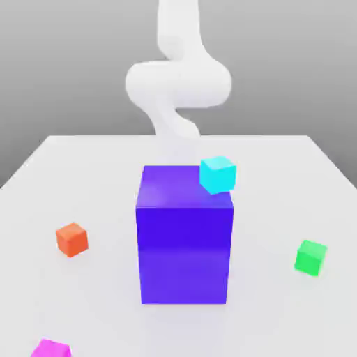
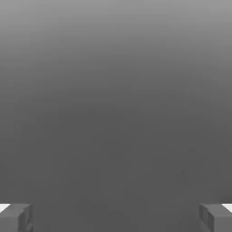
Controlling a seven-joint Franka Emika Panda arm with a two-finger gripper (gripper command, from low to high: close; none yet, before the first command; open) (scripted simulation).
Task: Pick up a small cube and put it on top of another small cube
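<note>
- No stacking achieved: orange cube, green cube and magenta cube all lay apart on the worktop, none on another.
- Cyan cube seen at the far top edge of the tall purple block mid-worktop; resting or airborne not determinable.
- Pincer released, fingers spread wide, grasping nothing.
- Remaining: pick, carry, place.
- Cubes small, plain, sharp-edged; magenta at the near edge.

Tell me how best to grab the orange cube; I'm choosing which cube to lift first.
Grip the orange cube across two opposite vertical faces, coming straight down from above. It sits flat on the table with open space all round, well apart from the tall purple block. It looks turned, so the hand probably needs rotating to match.
</note>
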